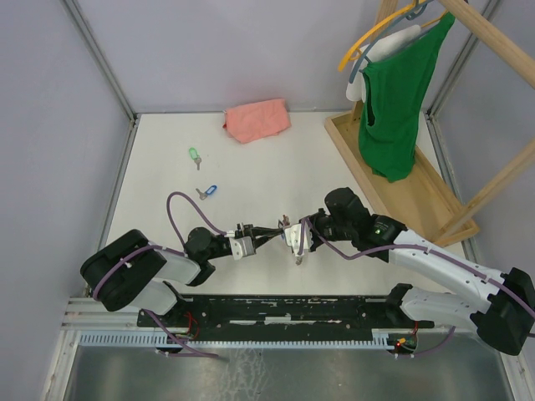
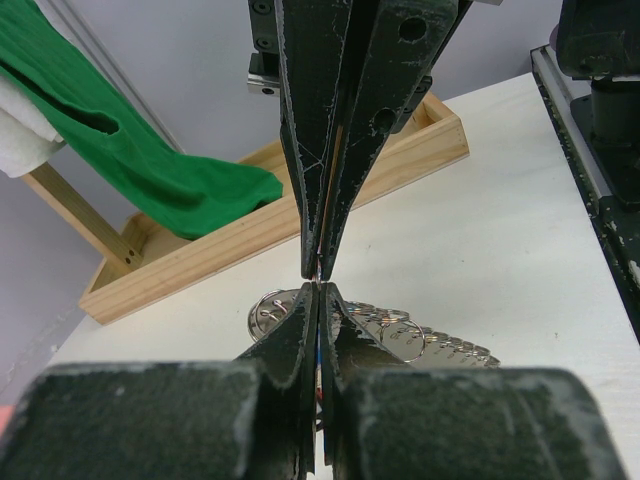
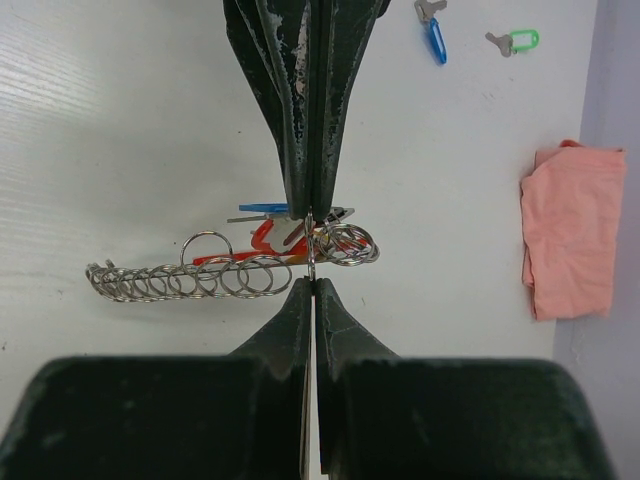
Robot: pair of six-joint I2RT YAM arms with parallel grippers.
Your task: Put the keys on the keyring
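blue key [image 3: 433, 38] and green key [image 3: 515, 41] are seen lying loose on the table [image 3: 120, 120], near each other, well apart from both tools; keyring [image 3: 312, 250] is seen edge-on between the tool tips, beside a chain of rings [image 3: 190, 282] with red and blue pieces; left gripper [image 3: 309, 195] and right gripper [image 3: 313, 295] are both closed tight, tip to tip; a grip on the keyring cannot be confirmed; pink cloth [image 3: 572, 230] is seen past the loose keys
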